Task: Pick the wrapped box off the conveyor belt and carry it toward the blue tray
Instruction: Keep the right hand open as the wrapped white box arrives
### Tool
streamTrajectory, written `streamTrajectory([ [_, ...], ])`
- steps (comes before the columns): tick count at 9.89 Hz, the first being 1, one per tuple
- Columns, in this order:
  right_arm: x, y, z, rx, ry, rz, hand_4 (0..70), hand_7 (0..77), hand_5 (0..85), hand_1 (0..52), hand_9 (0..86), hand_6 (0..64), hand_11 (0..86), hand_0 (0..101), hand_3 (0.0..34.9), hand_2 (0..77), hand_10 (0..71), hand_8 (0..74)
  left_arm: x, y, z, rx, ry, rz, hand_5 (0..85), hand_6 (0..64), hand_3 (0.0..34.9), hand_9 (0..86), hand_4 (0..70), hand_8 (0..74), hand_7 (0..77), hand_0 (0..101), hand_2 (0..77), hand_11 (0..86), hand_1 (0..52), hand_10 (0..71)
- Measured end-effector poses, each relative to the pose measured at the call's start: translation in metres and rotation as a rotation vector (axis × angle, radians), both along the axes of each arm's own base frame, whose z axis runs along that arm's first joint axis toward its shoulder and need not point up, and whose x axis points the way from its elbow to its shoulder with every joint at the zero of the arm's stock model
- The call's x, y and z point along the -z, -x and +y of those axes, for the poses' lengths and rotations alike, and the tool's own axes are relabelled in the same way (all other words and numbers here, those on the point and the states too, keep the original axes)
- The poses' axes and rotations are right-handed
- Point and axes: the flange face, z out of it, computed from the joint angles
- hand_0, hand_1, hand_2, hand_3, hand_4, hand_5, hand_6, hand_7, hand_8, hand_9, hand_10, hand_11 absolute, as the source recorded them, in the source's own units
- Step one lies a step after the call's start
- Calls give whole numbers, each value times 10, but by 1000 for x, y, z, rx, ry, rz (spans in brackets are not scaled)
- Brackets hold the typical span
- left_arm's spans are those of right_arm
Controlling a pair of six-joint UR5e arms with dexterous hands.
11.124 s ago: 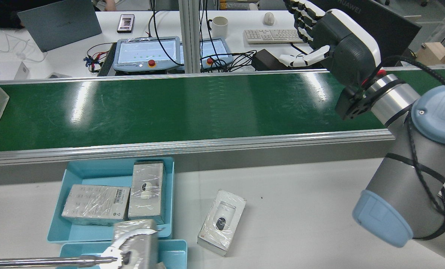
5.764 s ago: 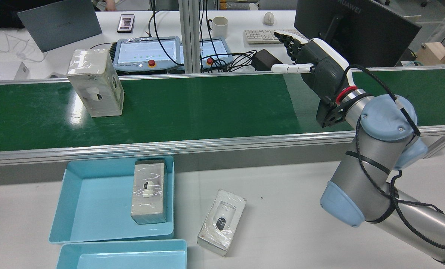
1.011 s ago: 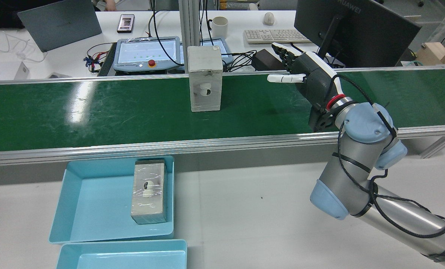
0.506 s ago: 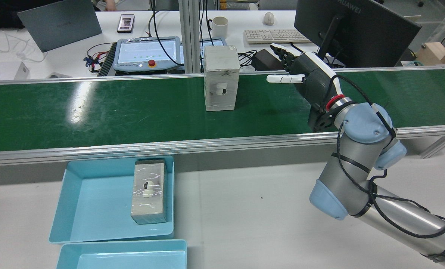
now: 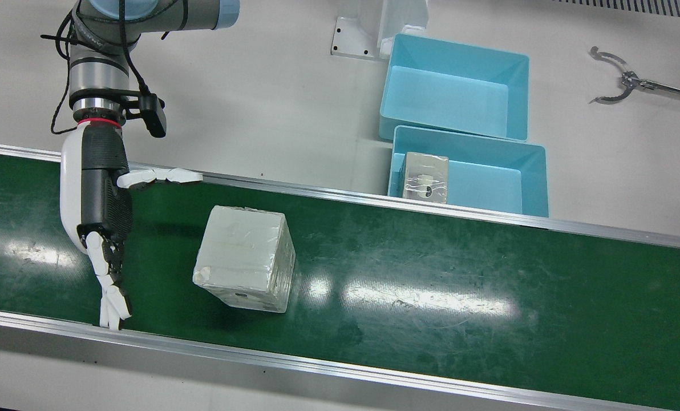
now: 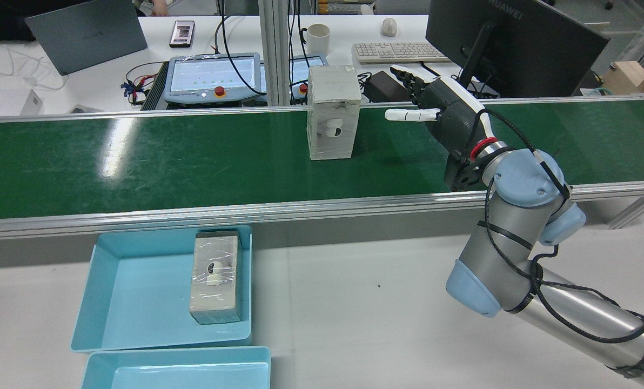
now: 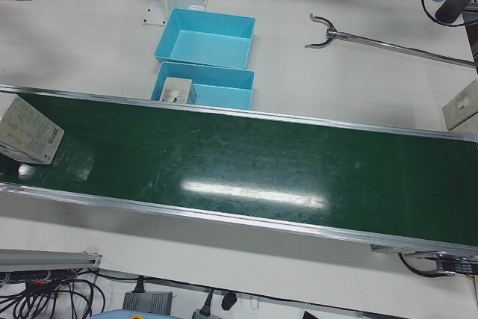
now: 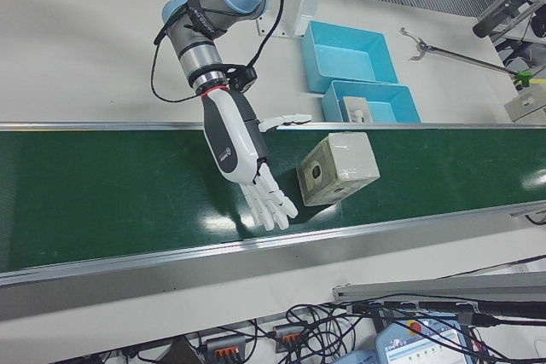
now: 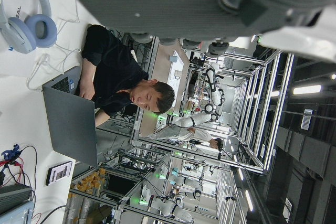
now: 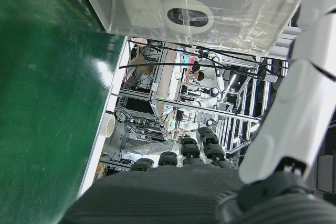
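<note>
Carried further along the conveyor belt, the wrapped box now stands just beside the right hand, closer than half a second ago, though the two are not touching. That hand hovers over the belt with its fingers stretched out and spread and its thumb pointing toward the box, holding nothing (the right hand view shows the box's clear wrap close before the palm). The box stands upright on the green surface, on the palm side of the hand.

Well away from the hand, on the white table across the belt's rail, sit two blue trays; the nearer blue tray holds another wrapped box. A metal grabber tool lies farther off on the table.

The left hand itself is hardly visible, only a blurred dark part in its own camera, so its state cannot be told.
</note>
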Motion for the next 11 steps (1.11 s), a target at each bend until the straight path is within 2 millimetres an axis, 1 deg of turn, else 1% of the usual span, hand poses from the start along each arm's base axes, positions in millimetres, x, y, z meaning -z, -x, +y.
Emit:
streamTrajectory([
  [5, 3, 7, -3, 5, 1, 1, 54, 0, 93, 93, 16, 0, 16, 400, 0, 125, 0, 16, 0, 0, 0, 0, 0, 0, 11, 0, 0, 0, 0, 0, 5, 0, 5, 0, 0, 5],
  [11, 1, 10, -6, 4, 6, 5, 60, 0, 93, 93, 16, 0, 16, 400, 0, 125, 0, 16, 0, 0, 0, 0, 0, 0, 11, 0, 0, 0, 0, 0, 0, 0, 5, 0, 0, 0],
])
